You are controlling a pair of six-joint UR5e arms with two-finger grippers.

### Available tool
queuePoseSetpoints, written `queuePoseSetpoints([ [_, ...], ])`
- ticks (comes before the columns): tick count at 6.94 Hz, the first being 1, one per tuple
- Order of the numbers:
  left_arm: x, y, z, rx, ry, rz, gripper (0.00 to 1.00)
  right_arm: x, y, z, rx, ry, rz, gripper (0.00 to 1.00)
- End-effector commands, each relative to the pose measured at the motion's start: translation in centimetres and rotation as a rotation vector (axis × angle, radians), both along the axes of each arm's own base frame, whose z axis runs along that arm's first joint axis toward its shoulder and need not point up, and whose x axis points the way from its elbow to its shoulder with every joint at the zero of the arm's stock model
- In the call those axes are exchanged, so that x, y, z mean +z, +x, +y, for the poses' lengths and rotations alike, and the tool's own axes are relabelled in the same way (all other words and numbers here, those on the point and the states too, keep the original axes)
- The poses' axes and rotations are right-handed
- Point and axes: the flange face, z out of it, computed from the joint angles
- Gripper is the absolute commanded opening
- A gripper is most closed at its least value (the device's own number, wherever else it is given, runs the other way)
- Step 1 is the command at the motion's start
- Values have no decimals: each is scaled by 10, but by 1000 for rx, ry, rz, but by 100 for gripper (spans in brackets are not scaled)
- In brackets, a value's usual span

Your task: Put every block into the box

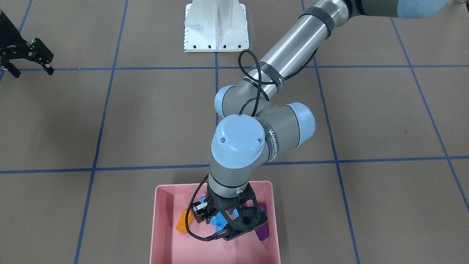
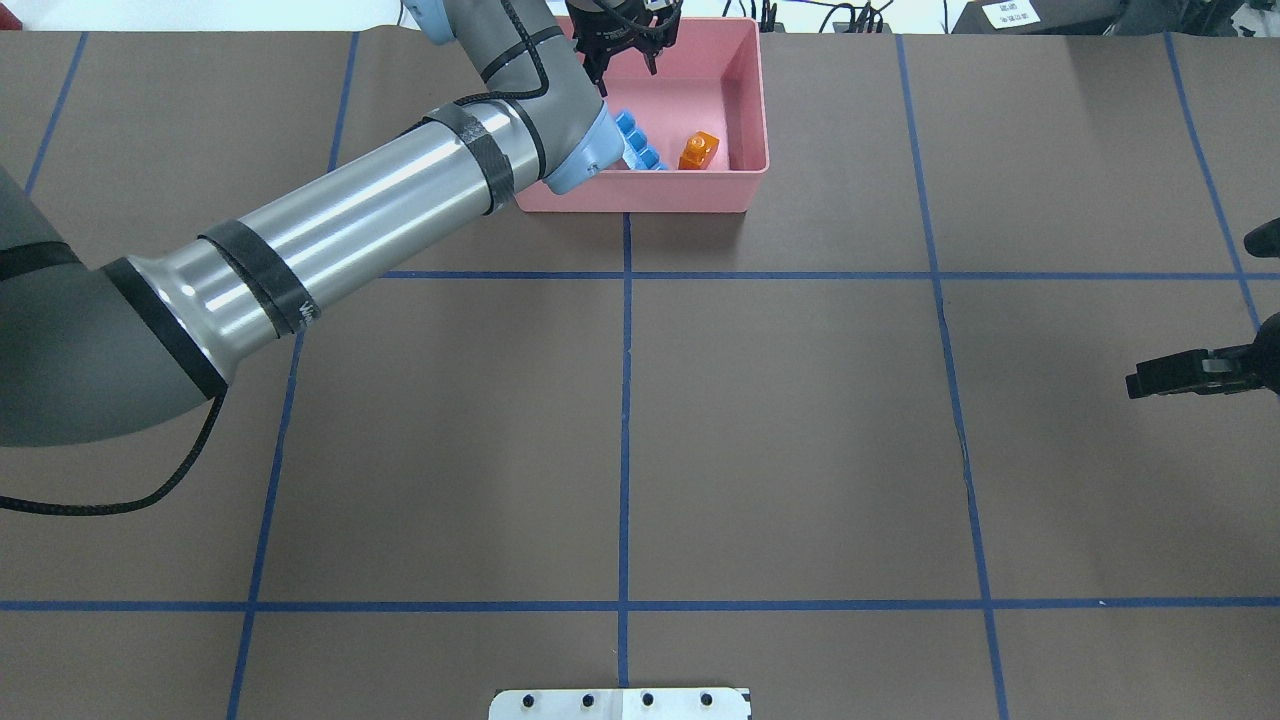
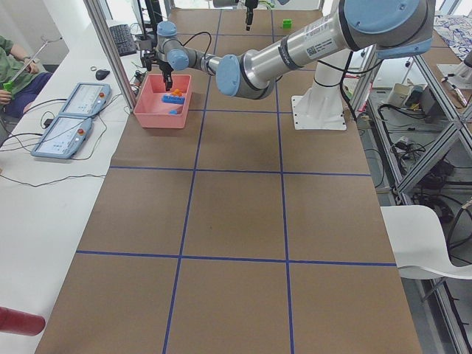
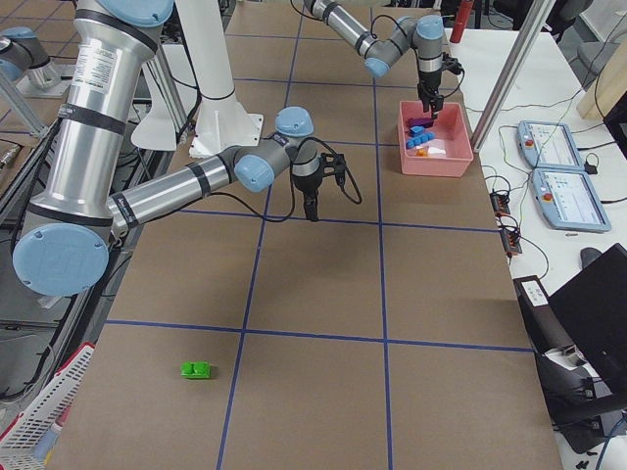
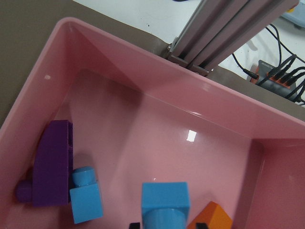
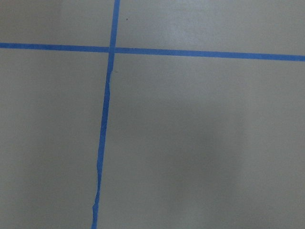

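Exterior right shows the green brick [image 4: 196, 370] on the worktop [image 4: 313, 284], well apart from the pink box [image 4: 438, 164], which holds the orange brick [image 2: 699, 151], purple brick [image 5: 52, 167], long blue brick [image 2: 638, 148] and small blue brick [image 5: 86, 198]. The left claw [image 2: 627, 72] hangs over the box, seemingly spread; the right claw [image 1: 33, 72] is spread too.

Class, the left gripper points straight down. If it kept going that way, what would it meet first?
The left gripper would most likely meet the light blue block right at its fingertips; failing that, the floor of the box. Depth is unclear.
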Motion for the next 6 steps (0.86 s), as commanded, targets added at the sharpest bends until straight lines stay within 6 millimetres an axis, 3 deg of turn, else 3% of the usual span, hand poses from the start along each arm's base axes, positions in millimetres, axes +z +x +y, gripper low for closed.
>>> queuePoseSetpoints([
  [1, -3, 1, 1, 8, 3, 4, 100, 0, 0, 0, 0, 0, 0, 100],
  [2, -15, -2, 3, 15, 17, 20, 100, 1, 1, 0, -6, 3, 2, 100],
  [3, -51, -13, 19, 82, 62, 86, 100, 3, 4, 0, -7, 8, 6, 100],
  [4, -56, -23, 40, 177, 36, 104, 100, 11, 12, 1, -36, 34, 26, 100],
  [5, -64, -46, 60, 215, 62, 74, 100, 27, 28, 4, -47, 39, 56, 100],
  [6, -55, -71, 87, 259, 100, 41, 100, 44, 45, 9, -77, 54, 85, 100],
])
